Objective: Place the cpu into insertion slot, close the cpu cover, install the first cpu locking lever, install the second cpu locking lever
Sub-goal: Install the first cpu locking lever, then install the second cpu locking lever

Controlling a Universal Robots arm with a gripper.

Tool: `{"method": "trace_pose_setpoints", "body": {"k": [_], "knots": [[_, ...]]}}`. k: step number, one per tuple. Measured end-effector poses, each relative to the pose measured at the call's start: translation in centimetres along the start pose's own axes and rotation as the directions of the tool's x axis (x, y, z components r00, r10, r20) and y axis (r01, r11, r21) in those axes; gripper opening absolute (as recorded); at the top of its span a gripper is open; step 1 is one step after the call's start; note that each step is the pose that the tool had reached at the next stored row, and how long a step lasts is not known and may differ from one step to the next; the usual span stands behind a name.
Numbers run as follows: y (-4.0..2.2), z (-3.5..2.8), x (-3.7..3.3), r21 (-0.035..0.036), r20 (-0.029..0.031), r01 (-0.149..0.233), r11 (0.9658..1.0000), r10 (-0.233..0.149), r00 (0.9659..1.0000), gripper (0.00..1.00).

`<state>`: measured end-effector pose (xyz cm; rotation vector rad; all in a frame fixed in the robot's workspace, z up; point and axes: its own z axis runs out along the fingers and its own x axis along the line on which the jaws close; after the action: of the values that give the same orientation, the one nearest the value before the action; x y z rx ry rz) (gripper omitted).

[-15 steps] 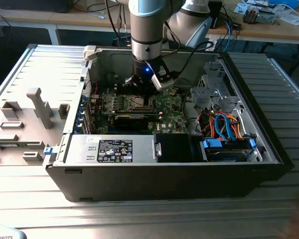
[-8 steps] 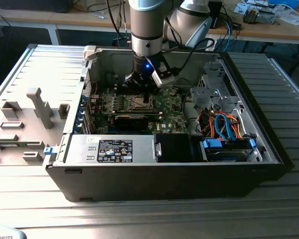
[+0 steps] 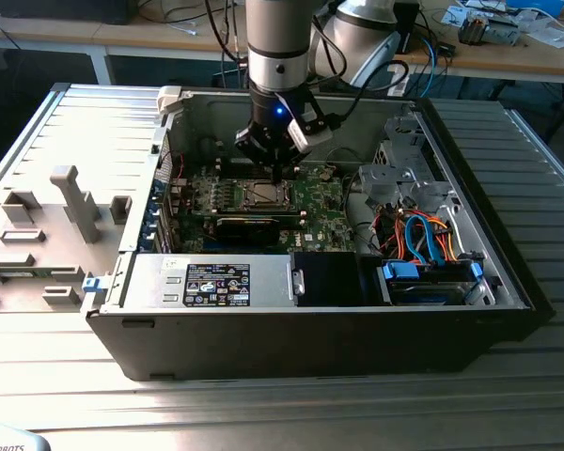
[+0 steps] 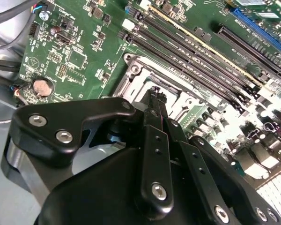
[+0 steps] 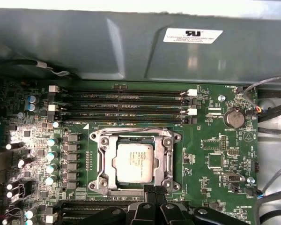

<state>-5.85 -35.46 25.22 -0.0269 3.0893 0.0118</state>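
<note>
pincer (image 5: 154, 191) at insertion slot (image 5: 103, 161) rim, cpu (image 5: 133, 162) seated

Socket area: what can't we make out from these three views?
- Near edge of the insertion slot: in the first wrist view the gripper hides it.
- Most of the slot in the second wrist view: the gripper body covers it.
- Locking levers: too thin to tell if latched in either wrist view.
- The cpu in the exterior view: too small for detail.

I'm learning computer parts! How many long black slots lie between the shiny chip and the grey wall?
4, in the first wrist view, stacked side by side: one nearest the wall, two in the middle, and one nearest the chip.
</note>
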Motion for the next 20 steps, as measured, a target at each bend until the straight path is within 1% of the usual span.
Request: {"method": "trace_pose_setpoints", "body": {"k": [6, 7, 20], "knots": [[0.01, -1.02, -0.05, 0.0, 0.0, 0.0, 1.0, 0.0, 1.0, 0.11], [0.01, -1.11, -0.06, 0.0, 0.0, 0.0, 1.0, 0.0, 1.0, 0.11], [-0.01, -1.18, -0.06, 0.0001, -0.0001, 0.0, 1.0, 0.0, 1.0, 0.11]]}}
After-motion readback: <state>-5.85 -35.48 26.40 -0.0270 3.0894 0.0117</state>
